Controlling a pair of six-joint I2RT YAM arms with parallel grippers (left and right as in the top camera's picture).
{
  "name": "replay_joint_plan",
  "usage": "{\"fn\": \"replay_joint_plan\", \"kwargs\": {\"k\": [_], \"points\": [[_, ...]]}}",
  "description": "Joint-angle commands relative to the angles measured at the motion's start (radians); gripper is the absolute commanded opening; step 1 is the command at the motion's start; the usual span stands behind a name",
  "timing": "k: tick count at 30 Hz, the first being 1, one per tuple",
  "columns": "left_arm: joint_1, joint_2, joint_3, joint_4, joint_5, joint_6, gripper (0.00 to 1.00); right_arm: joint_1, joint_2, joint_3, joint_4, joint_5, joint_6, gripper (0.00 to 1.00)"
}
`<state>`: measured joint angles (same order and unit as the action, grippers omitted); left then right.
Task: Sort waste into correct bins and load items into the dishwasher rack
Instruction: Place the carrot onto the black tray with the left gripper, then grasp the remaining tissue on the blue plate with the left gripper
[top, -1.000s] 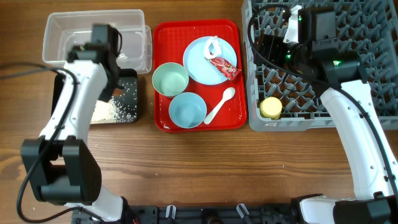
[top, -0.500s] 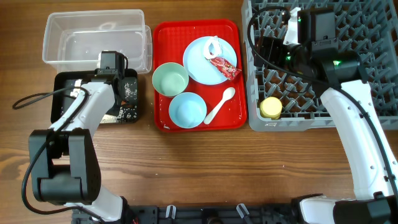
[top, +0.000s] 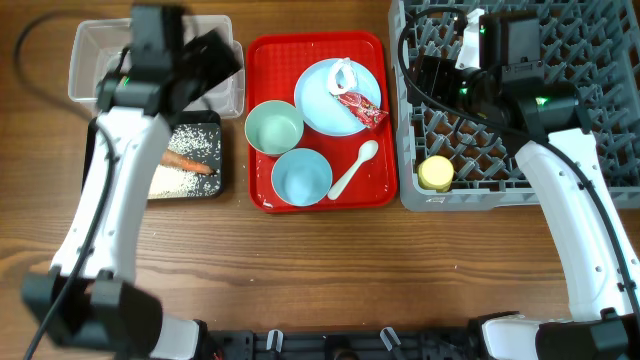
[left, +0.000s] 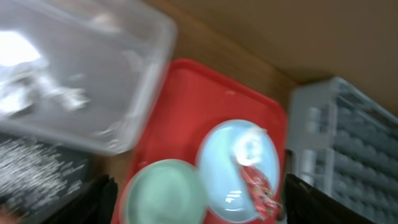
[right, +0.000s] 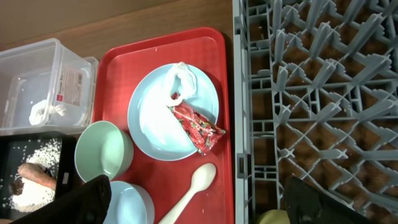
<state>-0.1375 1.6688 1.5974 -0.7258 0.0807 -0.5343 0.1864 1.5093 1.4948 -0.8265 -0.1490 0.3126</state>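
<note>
Left gripper (left: 199, 190), right gripper (right: 198, 186): jaws spread, empty. Red crinkly snack wrapper (right: 196, 130) on light blue round plate (right: 149, 118), touching crumpled white tissue (right: 181, 79). Risk: flat wrapper slips pinch, or tissue drags along.

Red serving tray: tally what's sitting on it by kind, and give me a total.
Plates: 1, round light blue plate
Bowls: 2, pale green bowl, light blue bowl
Spoons: 1, white plastic spoon
Waste: 2, red snack wrapper, crumpled white tissue, both on the plate
Total on the red plastic tray: 6
</note>
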Motion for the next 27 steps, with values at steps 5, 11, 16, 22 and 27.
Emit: {"fn": "replay_joint_plan", "kwargs": {"k": [5, 11, 16, 22, 27], "points": [[-0.19, 0.431, 0.254, 0.097, -0.019, 0.139, 0.99, 0.0, 0.005, 0.002, -0.042, -0.008, 0.004, 0.99], [-0.266, 0.597, 0.254, 0.267, -0.032, 0.278, 0.99, 0.0, 0.005, 0.002, -0.109, -0.008, 0.003, 1.0], [-0.322, 0.641, 0.254, 0.32, -0.049, 0.368, 1.0, 0.0, 0.005, 0.002, -0.112, -0.007, 0.002, 1.0], [-0.348, 0.705, 0.254, 0.354, -0.086, 0.426, 1.0, 0.0, 0.005, 0.002, -0.112, -0.007, 0.002, 1.0], [-0.35, 0.733, 0.254, 0.369, -0.127, 0.426, 0.89, 0.0, 0.005, 0.002, -0.111, -0.007, 0.002, 1.0]]}}
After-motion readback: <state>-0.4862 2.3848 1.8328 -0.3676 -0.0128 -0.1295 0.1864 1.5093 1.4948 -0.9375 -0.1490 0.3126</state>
